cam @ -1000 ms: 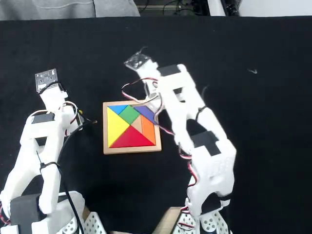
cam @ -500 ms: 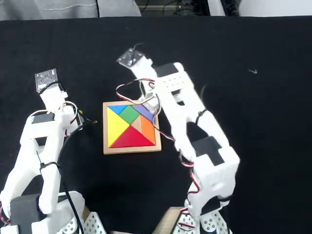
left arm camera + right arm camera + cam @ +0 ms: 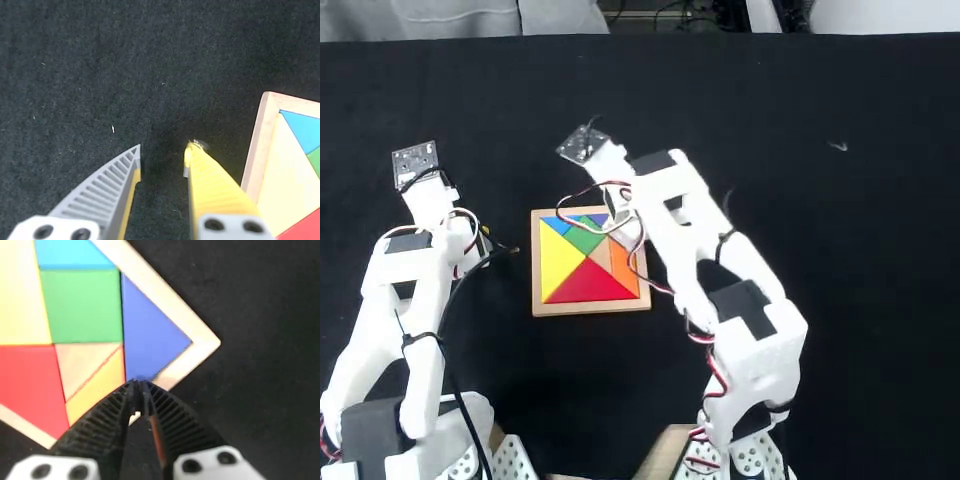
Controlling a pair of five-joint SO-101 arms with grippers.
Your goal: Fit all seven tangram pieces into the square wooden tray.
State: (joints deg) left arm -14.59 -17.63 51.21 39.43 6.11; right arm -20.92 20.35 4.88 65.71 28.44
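I judge this step to be seating the last piece. My right gripper point(image 3: 139, 386) is pinched shut with nothing in it, and its tips sit at the sharp end of the indigo triangle point(image 3: 145, 330), just inside the rim of the wooden tray point(image 3: 200, 352). To do it well I'd press lightly and straight down, or nudge along the rim toward the corner. I wouldn't push across the seams, because a sideways shove could lift the beige triangle point(image 3: 87, 365) or the orange piece point(image 3: 95, 392) next to it. I can't tell whether the triangle already lies flush, so I'd go slowly.

The tray lies left of the middle of the table point(image 3: 840, 250), between the arms, with its sides parallel to the table's edges. The indigo triangle fills the tray's far right corner — its square corner points into that corner. Its long edge runs on the diagonal against the green square point(image 3: 80, 305) and the orange piece.

My left gripper point(image 3: 162, 147) hangs open and empty over bare table just beside the tray's left rim — I'd leave it parked there.
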